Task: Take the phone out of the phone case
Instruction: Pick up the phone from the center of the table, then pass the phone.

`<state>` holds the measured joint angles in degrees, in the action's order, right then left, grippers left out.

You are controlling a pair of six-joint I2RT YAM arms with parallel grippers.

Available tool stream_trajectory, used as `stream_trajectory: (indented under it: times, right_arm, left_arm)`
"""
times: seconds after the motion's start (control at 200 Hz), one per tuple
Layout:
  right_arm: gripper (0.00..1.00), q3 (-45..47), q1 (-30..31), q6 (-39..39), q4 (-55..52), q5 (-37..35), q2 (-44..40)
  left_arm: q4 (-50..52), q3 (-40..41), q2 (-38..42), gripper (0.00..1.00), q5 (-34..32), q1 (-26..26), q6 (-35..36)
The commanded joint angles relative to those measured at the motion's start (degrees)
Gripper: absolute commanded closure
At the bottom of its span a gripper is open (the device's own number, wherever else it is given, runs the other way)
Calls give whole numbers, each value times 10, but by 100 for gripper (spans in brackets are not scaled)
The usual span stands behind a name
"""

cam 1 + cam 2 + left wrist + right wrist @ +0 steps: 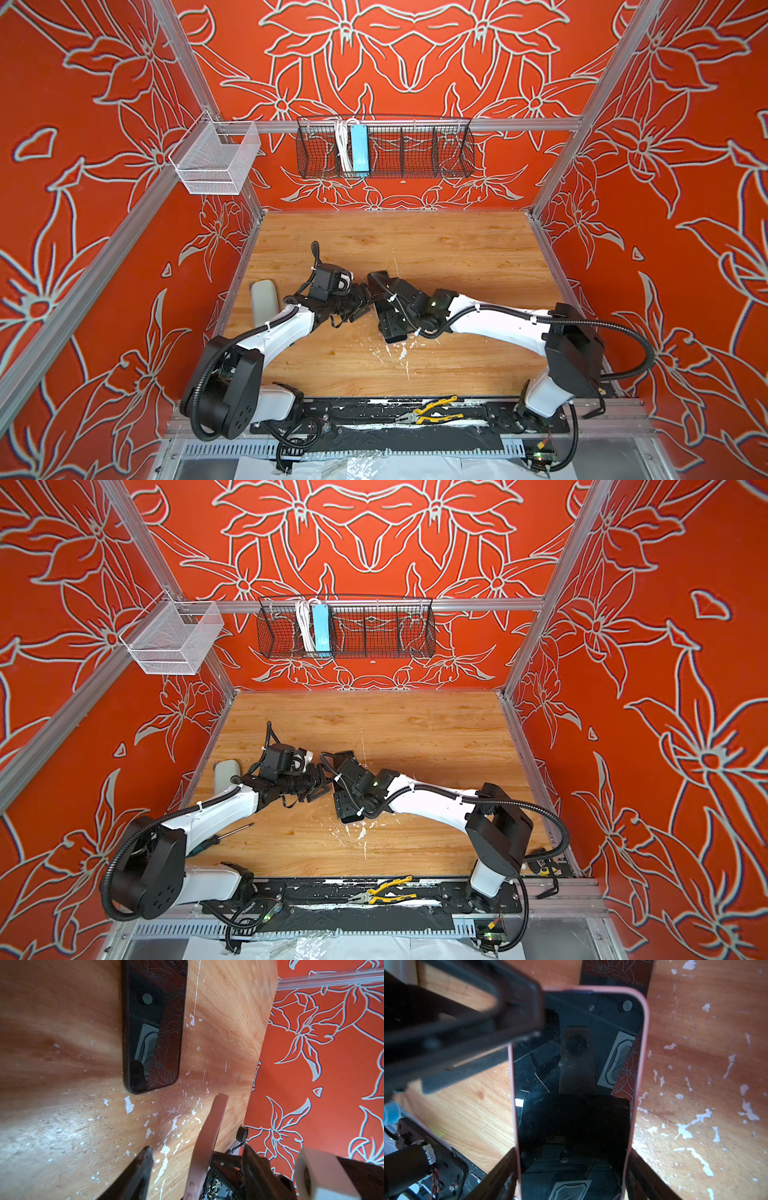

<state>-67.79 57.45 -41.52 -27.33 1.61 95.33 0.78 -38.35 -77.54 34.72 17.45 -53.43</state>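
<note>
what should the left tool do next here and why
Probably close the left tool onto the pink phone case rim: its jaws stand apart astride that edge, not yet pinching, while the right tool clamps the case's sides with the phone inside, so peeling can start.

No legible text, label, brand or number in any view. Dark glossy phone screen [577,1064] in dusty-pink soft phone case [644,1043]: reflections only. Light-blue power strip [359,151] in black wire basket [453,153]: markings too small to read.
</note>
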Motion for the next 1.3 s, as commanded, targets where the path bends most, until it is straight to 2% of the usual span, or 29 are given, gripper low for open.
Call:
stream_trajectory:
  times: [0.0, 0.375, 0.595, 0.876, 1.101, 1.236, 1.296]
  right_arm:
    - [39, -22, -6, 4, 18, 5, -19]
    - [39, -23, -14, 2, 25, 14, -19]
    - [39, -22, -18, 3, 25, 18, -21]
    - [39, -21, -19, 2, 28, 22, -21]
    - [39, -19, -20, 1, 30, 23, -23]
    - [37, -18, -21, 1, 31, 26, -24]
    - [36, -17, -22, 1, 32, 27, -25]
  left_arm:
    - [-24, -16, -11, 43, 8, 6, 2]
    - [-36, -21, -24, 56, 8, 17, 1]
    - [-42, -22, -31, 71, 10, 19, -1]
    - [-45, -23, -37, 79, 11, 22, -2]
    - [-60, -20, -34, 89, 16, 23, -5]
    - [-84, -14, -31, 100, 27, 23, -9]
    - [-102, -8, -28, 100, 30, 23, -15]
